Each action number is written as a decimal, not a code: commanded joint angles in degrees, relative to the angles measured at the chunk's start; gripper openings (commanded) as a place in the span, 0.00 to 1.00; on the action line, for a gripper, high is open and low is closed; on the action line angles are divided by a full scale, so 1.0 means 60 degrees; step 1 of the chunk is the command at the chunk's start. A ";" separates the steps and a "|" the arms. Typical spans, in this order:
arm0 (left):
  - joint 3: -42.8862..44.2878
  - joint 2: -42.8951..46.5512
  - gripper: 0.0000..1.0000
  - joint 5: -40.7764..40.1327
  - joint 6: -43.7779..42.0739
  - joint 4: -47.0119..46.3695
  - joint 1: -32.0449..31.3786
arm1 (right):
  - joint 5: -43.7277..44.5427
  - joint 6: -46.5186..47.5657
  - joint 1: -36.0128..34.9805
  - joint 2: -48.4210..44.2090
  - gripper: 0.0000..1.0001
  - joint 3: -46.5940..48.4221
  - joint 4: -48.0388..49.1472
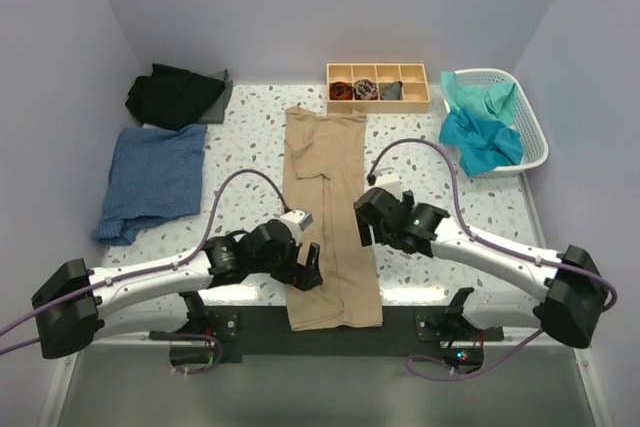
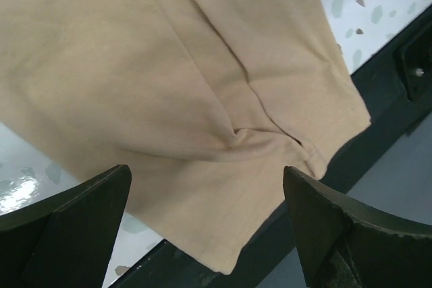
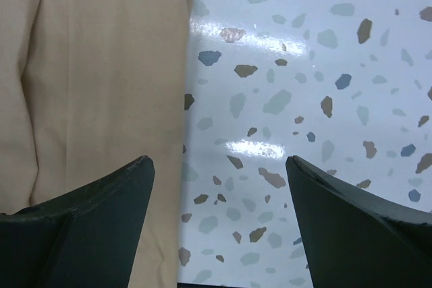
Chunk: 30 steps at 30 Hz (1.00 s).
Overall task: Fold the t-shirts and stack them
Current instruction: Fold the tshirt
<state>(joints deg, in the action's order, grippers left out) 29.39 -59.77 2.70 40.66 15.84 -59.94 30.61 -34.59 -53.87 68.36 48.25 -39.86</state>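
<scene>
— What do you look like?
— My left arm (image 1: 150, 277) and right arm (image 1: 500, 257) are white-shelled with black joints, and a purple cable (image 1: 235, 182) loops off each.
— And the ends?
— My left gripper (image 2: 206, 168) and right gripper (image 3: 217, 160) carry dark, matte, wedge-shaped fingers (image 2: 74, 227). My bases (image 1: 200, 332) bolt onto the black mounting strip (image 1: 330, 332), and a green light (image 1: 414, 219) glows beyond it.

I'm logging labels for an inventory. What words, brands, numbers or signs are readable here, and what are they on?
None: no text can be read in any view.
Tan shirt: plain, no print or tag showing.
Blue shirt, black shirt, teal shirts: plain, no print visible.
Basket and wooden tray: no label visible.
</scene>
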 commanded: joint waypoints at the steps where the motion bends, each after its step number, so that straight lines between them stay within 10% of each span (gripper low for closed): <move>1: 0.0579 -0.0365 1.00 -0.1296 0.0225 0.0011 -0.0044 | -0.0985 0.1222 0.0379 0.1348 0.84 0.0438 0.1749; 6: 0.1910 -0.0935 1.00 -0.3072 -0.0521 0.0101 0.0611 | -0.1863 0.1823 0.1081 0.2653 0.83 0.1039 0.2744; 30: 0.5370 -0.6999 1.00 -0.0846 -0.2558 -0.2068 0.3955 | -0.2875 0.3333 0.3279 0.7049 0.81 0.5376 0.2453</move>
<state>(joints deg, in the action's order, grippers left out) 57.69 -99.00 -4.03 27.46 6.07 -37.91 14.81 -16.12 -35.16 109.95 77.76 -24.47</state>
